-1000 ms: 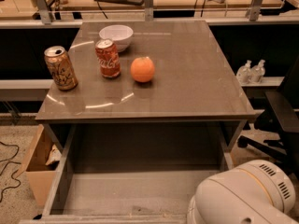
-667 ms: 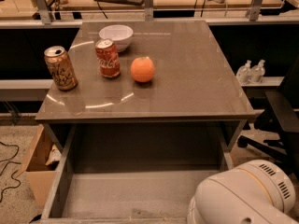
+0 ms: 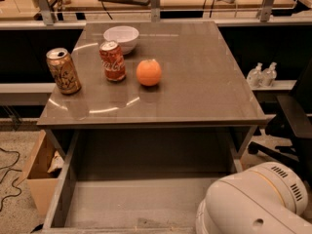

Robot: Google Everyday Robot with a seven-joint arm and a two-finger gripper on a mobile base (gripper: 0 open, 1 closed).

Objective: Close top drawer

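Note:
The top drawer (image 3: pixel 141 201) stands pulled far out under the grey table top (image 3: pixel 195 82), its grey inner floor open to view and empty. Its front panel and handle lie below the bottom edge of the picture. The white rounded arm housing (image 3: pixel 253 204) fills the lower right corner, in front of the drawer's right side. The gripper is out of view.
On the table top stand a tan drink can (image 3: pixel 63 71), a red cola can (image 3: pixel 112 61), an orange (image 3: pixel 148 72) and a white bowl (image 3: pixel 121 37). A cardboard box (image 3: pixel 36 174) sits on the floor at left. A black chair (image 3: pixel 292 126) stands at right.

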